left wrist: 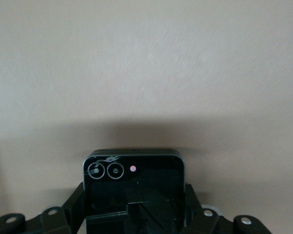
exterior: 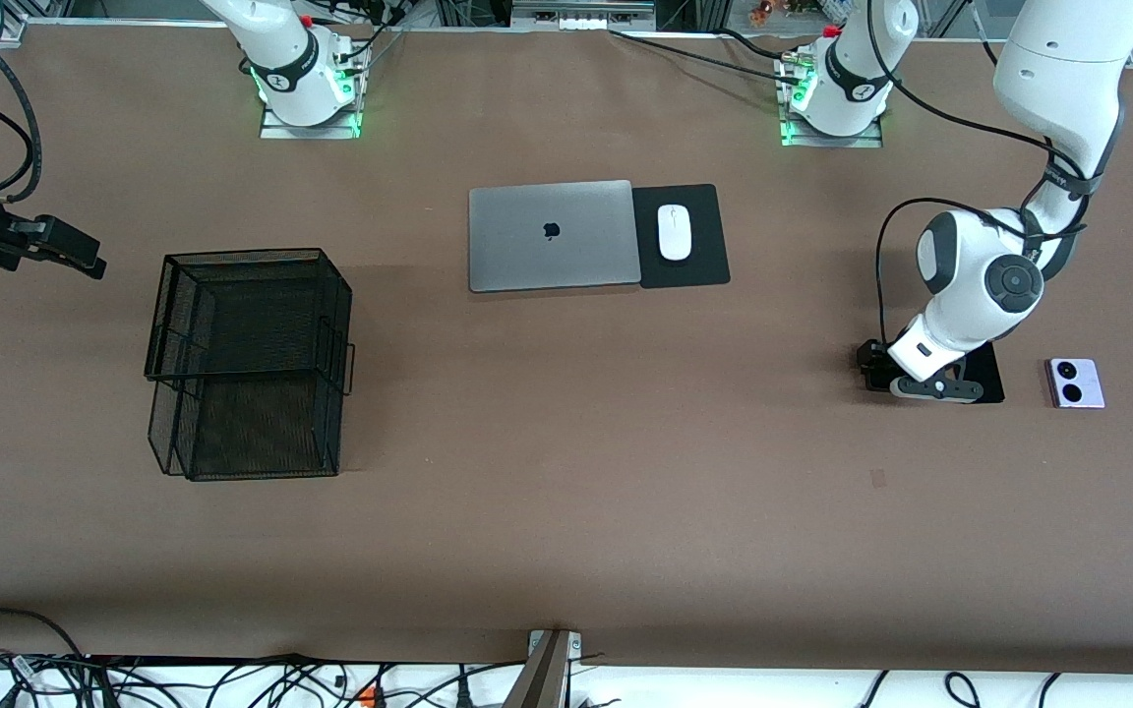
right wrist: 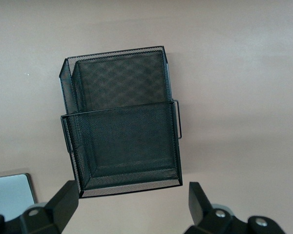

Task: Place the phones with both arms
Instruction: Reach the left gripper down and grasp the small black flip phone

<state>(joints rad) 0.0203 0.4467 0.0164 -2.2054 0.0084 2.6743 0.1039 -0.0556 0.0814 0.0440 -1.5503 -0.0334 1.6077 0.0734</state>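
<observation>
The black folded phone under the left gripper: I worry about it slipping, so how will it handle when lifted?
The black folded phone looks stiff and flat, so it should not flex. Its glossy face suggests that it could slide between the fingers of the left gripper, which sit at its edges. Lying flat on the table, it probably won't roll or tip.

table (exterior: 566, 531): matt brown | basket (exterior: 247, 364): black wire mesh | laptop (exterior: 552, 236): smooth silver metal | black phone (left wrist: 134, 187): glossy

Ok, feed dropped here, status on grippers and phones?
Left gripper shut on black phone, down at table. Right gripper open, waiting above basket. Lilac phone beside, untouched. Nothing in the way.
</observation>
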